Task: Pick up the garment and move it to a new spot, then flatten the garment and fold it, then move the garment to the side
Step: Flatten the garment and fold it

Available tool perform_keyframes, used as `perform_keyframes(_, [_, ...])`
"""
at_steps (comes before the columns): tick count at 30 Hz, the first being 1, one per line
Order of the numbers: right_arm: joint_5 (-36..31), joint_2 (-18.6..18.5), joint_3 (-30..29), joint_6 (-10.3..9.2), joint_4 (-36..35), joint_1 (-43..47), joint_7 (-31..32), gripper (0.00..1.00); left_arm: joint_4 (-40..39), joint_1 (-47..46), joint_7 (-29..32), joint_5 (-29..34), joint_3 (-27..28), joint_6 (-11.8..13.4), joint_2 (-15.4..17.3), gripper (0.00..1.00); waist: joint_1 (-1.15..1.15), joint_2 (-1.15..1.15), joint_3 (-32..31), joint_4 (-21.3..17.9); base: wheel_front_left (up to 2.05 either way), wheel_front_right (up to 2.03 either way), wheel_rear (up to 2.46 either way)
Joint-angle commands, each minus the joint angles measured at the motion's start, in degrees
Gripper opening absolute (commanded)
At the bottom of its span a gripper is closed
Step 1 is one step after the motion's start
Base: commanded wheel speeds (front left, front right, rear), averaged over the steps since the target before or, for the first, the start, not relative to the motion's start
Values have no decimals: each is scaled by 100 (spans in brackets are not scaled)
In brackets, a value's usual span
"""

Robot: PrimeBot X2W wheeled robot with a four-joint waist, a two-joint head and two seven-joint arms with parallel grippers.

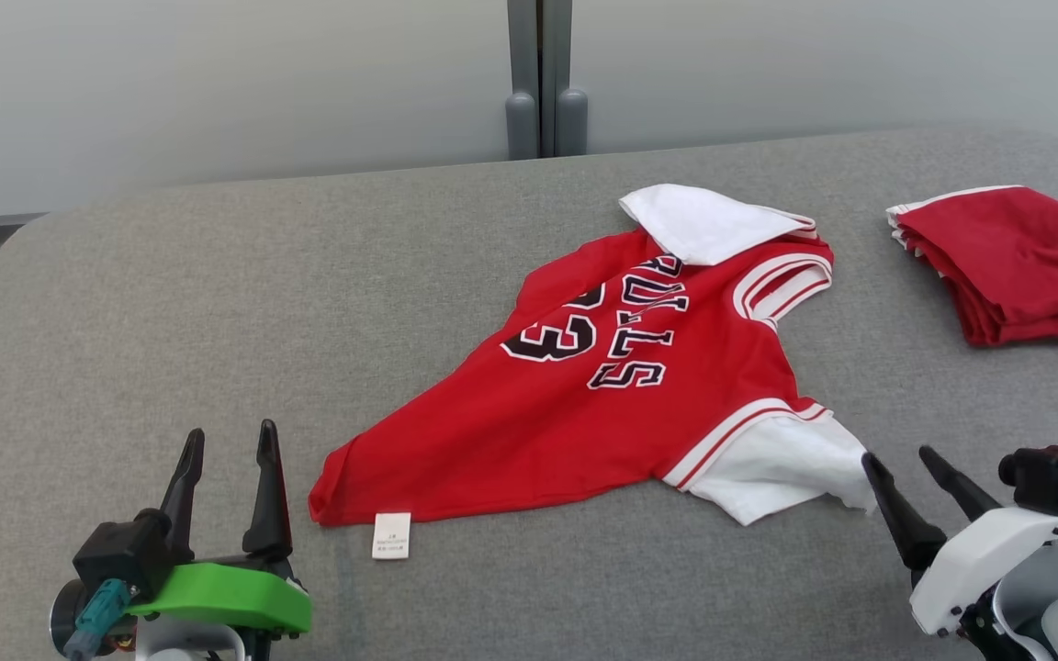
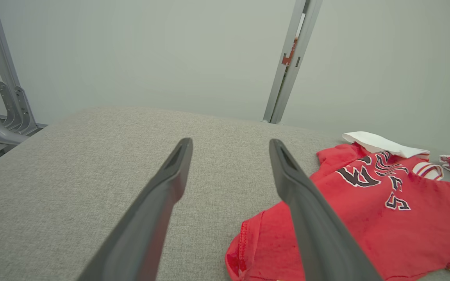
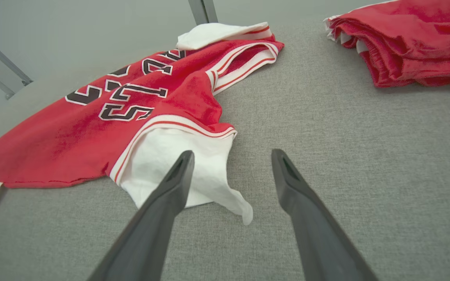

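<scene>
The garment [image 1: 602, 386] is a red jersey with white sleeves, black lettering and a "33". It lies spread but skewed and rumpled on the grey table [image 1: 217, 303], its white label at the near hem. My left gripper [image 1: 230, 439] stands open near the table's front left, left of the hem corner, empty. In the left wrist view the garment [image 2: 365, 210] lies right of the left gripper [image 2: 231, 146]. My right gripper [image 1: 901, 456] is open at the front right, just beside the near white sleeve. In the right wrist view the sleeve [image 3: 178, 156] lies under the left finger of the right gripper [image 3: 233, 156].
A second red garment [image 1: 1011, 262], folded, lies at the table's right edge; it also appears as a folded red pile [image 3: 408, 43] in the right wrist view. A grey post [image 1: 543, 78] stands behind the table against a pale wall. Bare grey surface stretches left and front.
</scene>
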Motion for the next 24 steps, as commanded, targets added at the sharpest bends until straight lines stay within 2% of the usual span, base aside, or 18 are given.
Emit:
perform_keyframes(1, [-135, -99, 73, -1, 71, 55, 180, 100, 1, -43, -14, 32, 20, -17, 21, 100, 0, 0, 36, 20, 0, 0, 0])
perform_keyframes(10, [-533, 17, 543, -2, 888, -599, 891, 100, 23, -189, -15, 8, -66, -17, 22, 100, 0, 0, 167, 55, 0, 0, 0])
perform_keyframes(11, [-559, 23, 606, -2, 982, -692, 924, 79, 26, -199, -15, 6, -70, -17, 28, 100, 0, 0, 179, 67, 0, 0, 0])
perform_keyframes(12, [-570, 22, 657, -2, 1051, -780, 928, 42, 30, -204, -14, 0, -73, -18, 34, 100, 0, 0, 190, 81, 0, 0, 0])
perform_keyframes(13, [-555, 21, 705, -2, 1107, -831, 940, 35, 32, -210, -14, -4, -74, -18, 37, 100, 0, 0, 199, 90, 0, 0, 0])
perform_keyframes(14, [-545, 9, 761, -2, 1156, -876, 945, 0, 33, -214, -15, -7, -71, -18, 37, 100, 0, 0, 204, 98, 0, 0, 0])
perform_keyframes(19, [-291, -132, 1017, -2, 1262, -1047, 1126, 0, 46, -165, -14, -17, -46, -18, 36, 100, 0, 0, 181, 99, 0, 0, 0])
perform_keyframes(24, [626, -297, 970, -3, 840, -828, 1596, 0, 57, -67, -15, -4, -13, -18, 34, 100, 0, 0, 94, 41, 0, 0, 0])
